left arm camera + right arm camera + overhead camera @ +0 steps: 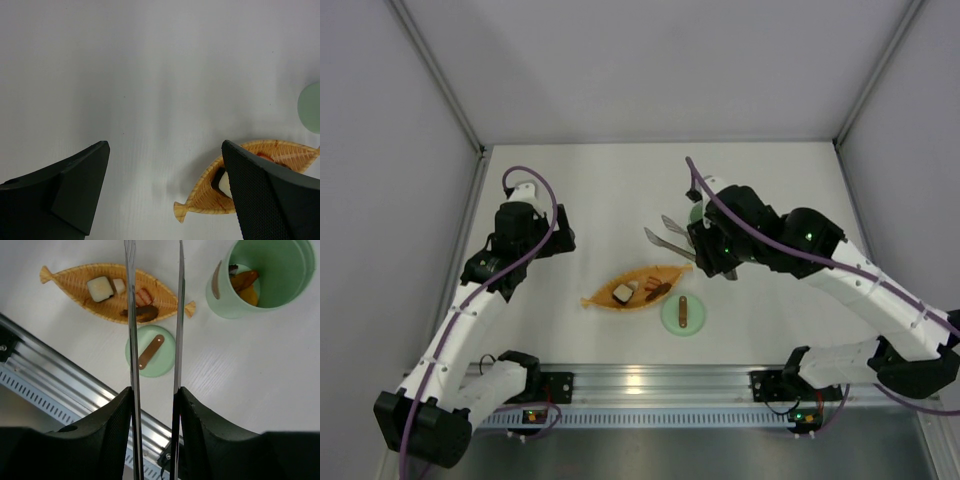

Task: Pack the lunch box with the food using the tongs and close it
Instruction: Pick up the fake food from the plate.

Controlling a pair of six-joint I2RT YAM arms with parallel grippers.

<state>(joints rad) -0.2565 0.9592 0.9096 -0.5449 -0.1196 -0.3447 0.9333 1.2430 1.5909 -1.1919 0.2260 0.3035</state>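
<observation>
My right gripper (153, 392) is shut on the pale tongs (131, 315), one finger pressing on each arm. The tongs' (668, 238) arms stand apart and carry nothing. They point over the orange leaf dish (65, 277), where white (100, 288) and brown (142, 314) food pieces lie. The mint-green lunch box (265, 280) stands upright and uncovered to the right, with an orange piece (245, 280) inside. In the top view my right arm mostly hides the lunch box (696, 212). Its lid (683, 314) lies flat near the dish (595, 299). My left gripper (165, 145) hangs open and empty, left of the dish (200, 197).
An aluminium rail (640, 380) runs along the table's near edge, just below the lid (150, 351). Grey walls close in the table at the back and on both sides. The lunch box's edge (311, 107) shows at the right of the left wrist view.
</observation>
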